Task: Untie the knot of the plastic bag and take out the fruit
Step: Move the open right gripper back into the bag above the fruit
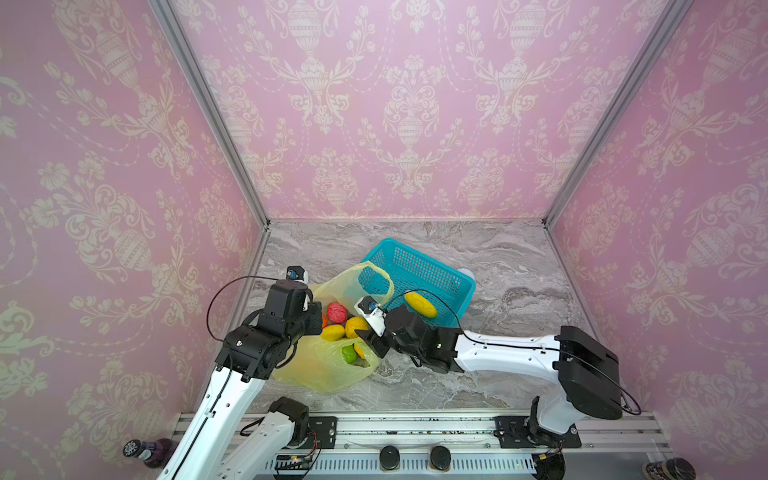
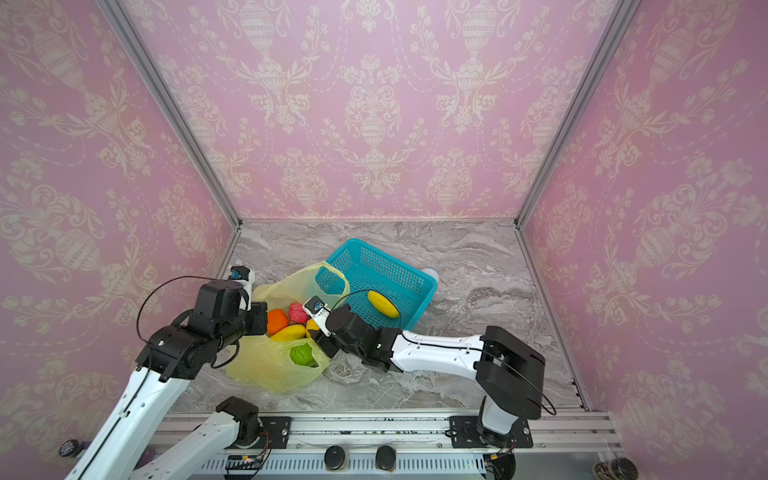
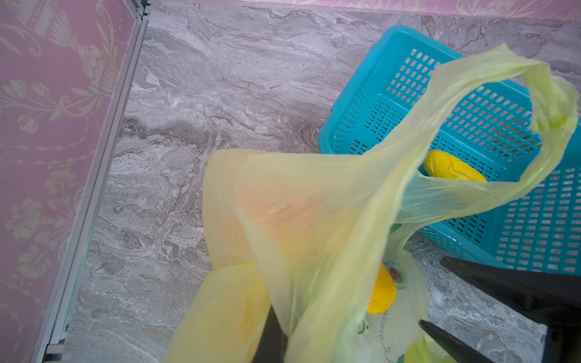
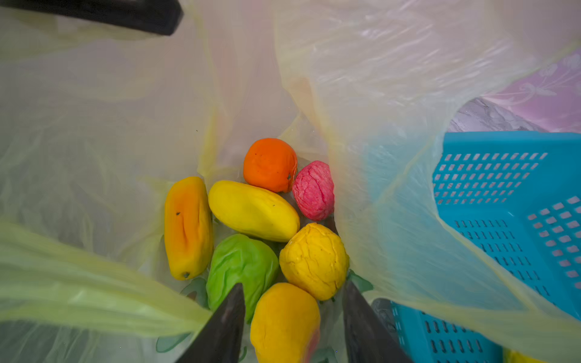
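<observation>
The left gripper (image 3: pixel 273 333) was pressed shut on the plastic bag (image 1: pixel 328 370) at its rim, near the tabletop (image 1: pixel 498 257) left edge. The right gripper (image 4: pixel 294 284), the nearer, was moving at the bag's mouth with jaws apart, still above the fruit (image 4: pixel 284 323).

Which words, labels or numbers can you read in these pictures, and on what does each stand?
"avocado": small lettering on the plastic bag, sideways in the left wrist view.
No other text can be read.
</observation>
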Available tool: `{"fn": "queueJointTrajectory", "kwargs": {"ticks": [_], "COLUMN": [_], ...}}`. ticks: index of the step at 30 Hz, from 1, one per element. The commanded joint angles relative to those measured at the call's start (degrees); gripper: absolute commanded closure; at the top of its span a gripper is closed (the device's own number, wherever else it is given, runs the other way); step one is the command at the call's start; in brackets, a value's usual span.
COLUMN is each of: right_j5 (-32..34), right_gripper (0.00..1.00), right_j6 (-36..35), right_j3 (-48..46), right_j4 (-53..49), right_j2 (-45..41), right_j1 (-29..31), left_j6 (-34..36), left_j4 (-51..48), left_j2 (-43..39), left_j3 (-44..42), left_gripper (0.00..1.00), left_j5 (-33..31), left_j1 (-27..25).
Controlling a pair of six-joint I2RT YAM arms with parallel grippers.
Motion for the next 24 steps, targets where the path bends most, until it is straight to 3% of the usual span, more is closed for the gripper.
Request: {"fn": "queueJointTrajectory", "kwargs": {"ticks": [1, 7, 17, 24], "right_j5": [-1.26, -2.91, -14.33, -8.55], "right_gripper": [0.51, 0.5, 0.37, 0.25], "right_j6": [4.01, 5.47, 2.38, 4.04], "right_j3": [6.55, 11.97, 20.94, 25.32], "right_j4": [-6.39, -10.26, -17.06, -21.96], "right_j2": [4.61, 10.41, 19.2, 24.11], "right_j1": [-1.54, -2.67, -1.61, -1.09], "left_j6": [-0.49, -0.52, -0.56, -0.61], "left_j4": [0.33, 0.46, 0.4, 0.41], "left_j2": [-0.08, -0.32, -0.43, -0.56], "left_j3": [-0.88, -0.92, -0.91, -0.91], "left_gripper": [1.0, 1.0, 1.0, 1.0], "left_j5": [0.52, 0.73, 0.62, 0.66], "left_j1": [0.57, 0.56, 0.56, 0.52]}}
